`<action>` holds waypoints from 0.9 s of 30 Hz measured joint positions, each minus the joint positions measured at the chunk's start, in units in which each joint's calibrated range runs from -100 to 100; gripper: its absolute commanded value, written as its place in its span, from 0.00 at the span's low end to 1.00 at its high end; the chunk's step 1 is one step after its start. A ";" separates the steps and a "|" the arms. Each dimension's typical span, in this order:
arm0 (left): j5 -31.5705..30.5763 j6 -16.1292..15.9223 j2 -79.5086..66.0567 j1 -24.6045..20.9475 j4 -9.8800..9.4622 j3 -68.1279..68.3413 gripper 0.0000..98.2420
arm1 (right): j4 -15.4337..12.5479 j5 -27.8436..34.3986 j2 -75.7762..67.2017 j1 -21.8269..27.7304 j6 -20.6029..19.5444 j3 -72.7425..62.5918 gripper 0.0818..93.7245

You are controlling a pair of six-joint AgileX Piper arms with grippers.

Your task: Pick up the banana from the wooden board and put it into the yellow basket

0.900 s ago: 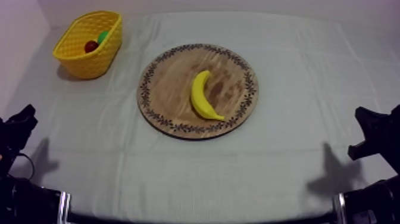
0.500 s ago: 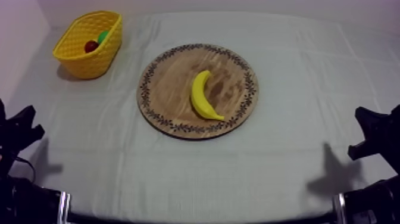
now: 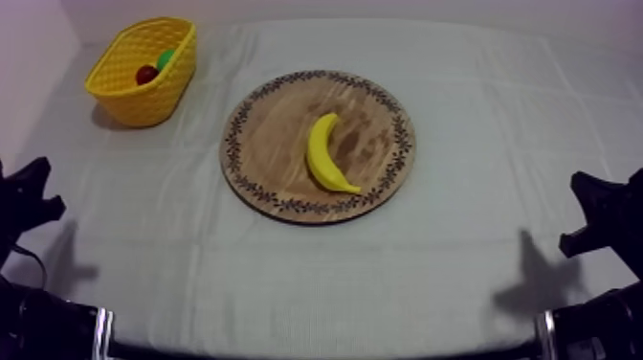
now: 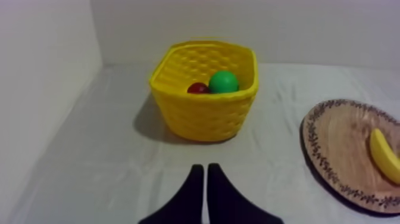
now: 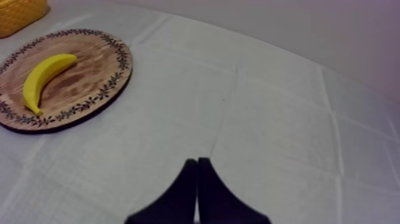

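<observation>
The curved yellow toy banana (image 3: 327, 154) is found untouched on the round wooden board with a patterned rim (image 3: 271, 120), well ahead of the left jaws and the right jaws, both pressed together into narrow wedges with nothing held. The yellow woven basket (image 4: 202, 113) is faced by the left jaws. The reach is judged not yet begun; next, one pair must be opened wide and lowered astride the banana's middle.

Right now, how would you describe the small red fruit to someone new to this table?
Find the yellow basket at the far left corner of the table, left of the wooden board. Two fruits sit inside. The small red fruit is the dark one, beside a bigger green fruit.
</observation>
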 measured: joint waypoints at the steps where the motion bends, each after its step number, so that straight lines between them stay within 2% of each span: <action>1: -0.09 0.48 1.06 0.33 -0.09 -1.21 0.00 | 0.00 0.00 0.00 0.00 0.00 0.00 0.00; 5: -0.48 1.86 6.47 1.72 -0.61 -6.89 0.00 | 0.00 0.00 0.00 0.00 0.00 0.00 0.00; 11: -0.08 4.65 16.53 3.83 -3.23 -17.13 0.00 | 0.00 0.00 0.00 0.00 0.00 0.00 0.00; 14: 1.18 5.44 22.46 4.23 -3.90 -22.74 0.00 | 0.00 0.00 0.00 0.00 0.00 0.00 0.00; 27: 10.42 6.09 44.58 7.20 -3.30 -51.19 0.00 | 0.00 0.02 0.00 0.00 0.00 0.00 0.00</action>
